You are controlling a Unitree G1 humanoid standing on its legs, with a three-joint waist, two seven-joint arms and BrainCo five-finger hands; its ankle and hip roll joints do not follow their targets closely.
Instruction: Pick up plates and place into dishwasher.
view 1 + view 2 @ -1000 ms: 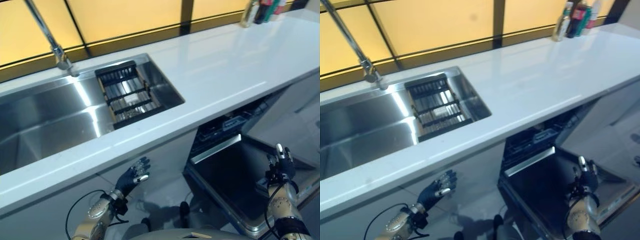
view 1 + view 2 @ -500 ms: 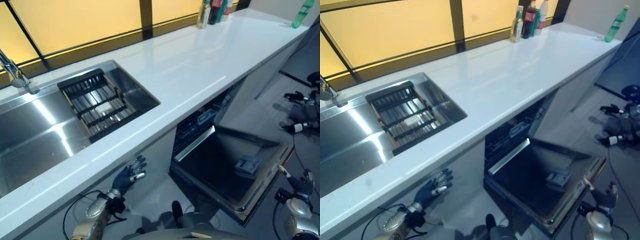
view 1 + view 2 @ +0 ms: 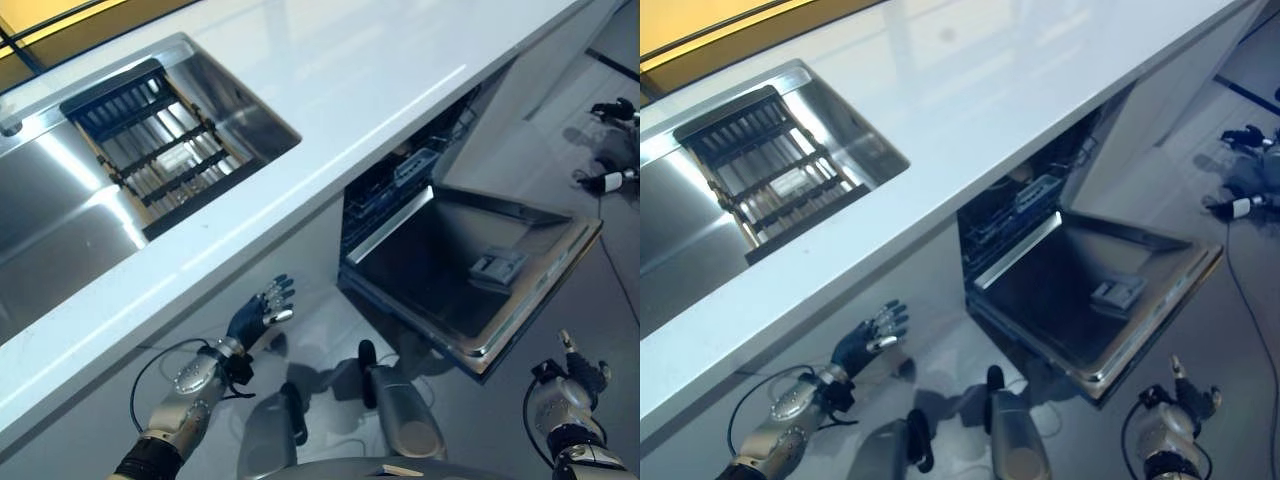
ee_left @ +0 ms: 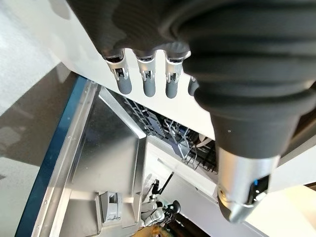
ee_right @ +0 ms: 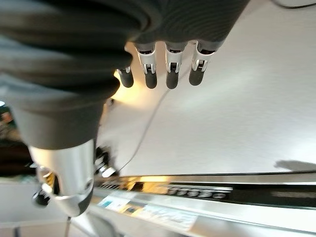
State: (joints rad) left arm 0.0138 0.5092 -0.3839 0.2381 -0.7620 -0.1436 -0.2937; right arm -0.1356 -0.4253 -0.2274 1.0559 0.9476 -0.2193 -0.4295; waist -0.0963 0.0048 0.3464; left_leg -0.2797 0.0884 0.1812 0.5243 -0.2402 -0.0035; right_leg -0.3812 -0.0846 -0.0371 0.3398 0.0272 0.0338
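Two hands low in the eye views, both below the white surface (image 3: 330, 90). Dishwasher (image 3: 400, 185) open under the surface edge, door (image 3: 470, 280) folded down flat, bare floor (image 3: 330, 330) between door and left hand (image 3: 258, 315). Sink (image 3: 60, 200) set into the surface, dark rack (image 3: 150, 150) inside. Plates nowhere to be made out; dishwasher inside dark, mostly hidden by the overhang. Right hand (image 3: 575, 375) just past the door's corner, wholly in view.

Left wrist view: fingers (image 4: 145, 81) straight and spread, holding nothing; wire basket (image 4: 173, 133) and door beyond.

Right wrist view: fingers (image 5: 170, 69) straight, empty, over pale floor.
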